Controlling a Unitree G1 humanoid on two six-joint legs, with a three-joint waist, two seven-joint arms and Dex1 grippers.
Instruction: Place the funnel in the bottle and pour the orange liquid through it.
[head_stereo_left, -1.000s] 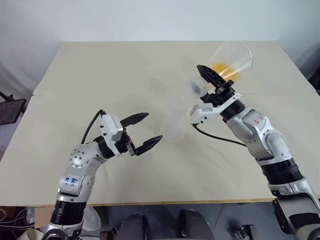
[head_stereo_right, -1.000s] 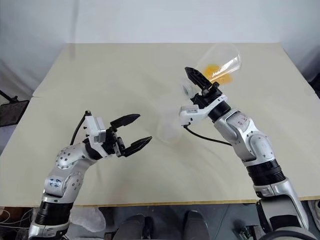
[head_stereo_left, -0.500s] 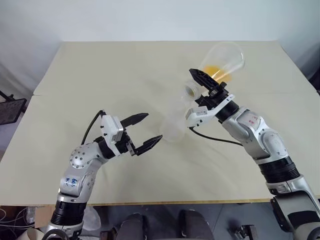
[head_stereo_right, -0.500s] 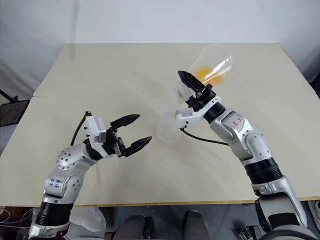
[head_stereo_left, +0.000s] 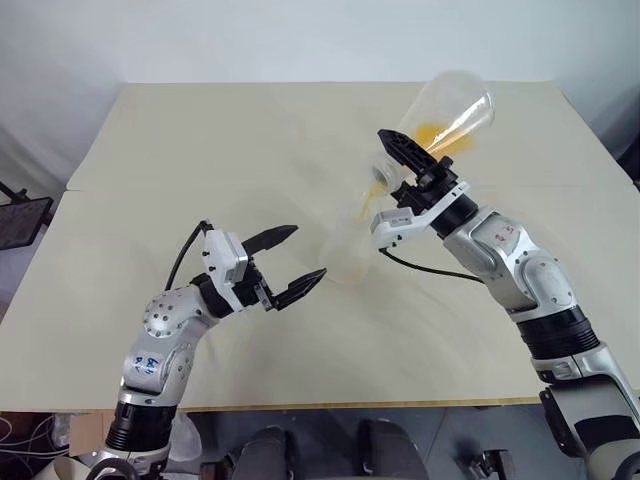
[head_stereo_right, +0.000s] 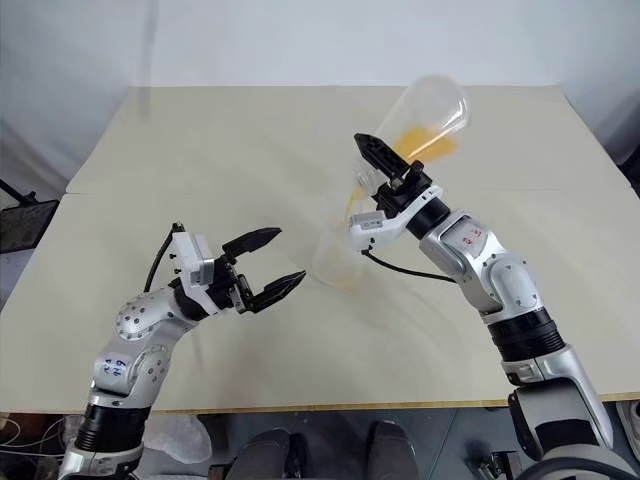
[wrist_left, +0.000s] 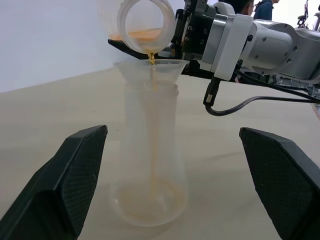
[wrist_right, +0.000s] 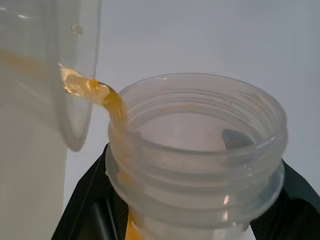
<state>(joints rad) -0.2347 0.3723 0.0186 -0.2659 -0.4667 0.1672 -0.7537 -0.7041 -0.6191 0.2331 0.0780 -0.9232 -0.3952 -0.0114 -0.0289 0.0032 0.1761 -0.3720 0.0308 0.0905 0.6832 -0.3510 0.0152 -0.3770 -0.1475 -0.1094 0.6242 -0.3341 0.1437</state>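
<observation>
near the bench's middle the bottle stands upright, funnel seated; right claw grasps the tipped vessel, lip above, orange liquid falling; left claw released, nearer.

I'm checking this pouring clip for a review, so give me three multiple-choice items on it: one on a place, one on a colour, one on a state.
1. Where does the funnel sit?
A. in the neck of the bottle
B. flat on the table
C. in the left gripper

2. What colour is the liquid running into the funnel?
A. blue
B. yellow-orange
C. green

3. How does the left gripper stand?
A. shut on the bottle
B. shut on the funnel
C. open and holding nothing

Answers:
1 A: the cone rests on the bottle's mouth.
2 B: a thin orange stream falls from the tilted clear vessel held by the right gripper.
3 C: its black fingers are spread apart near the bottle.
</observation>
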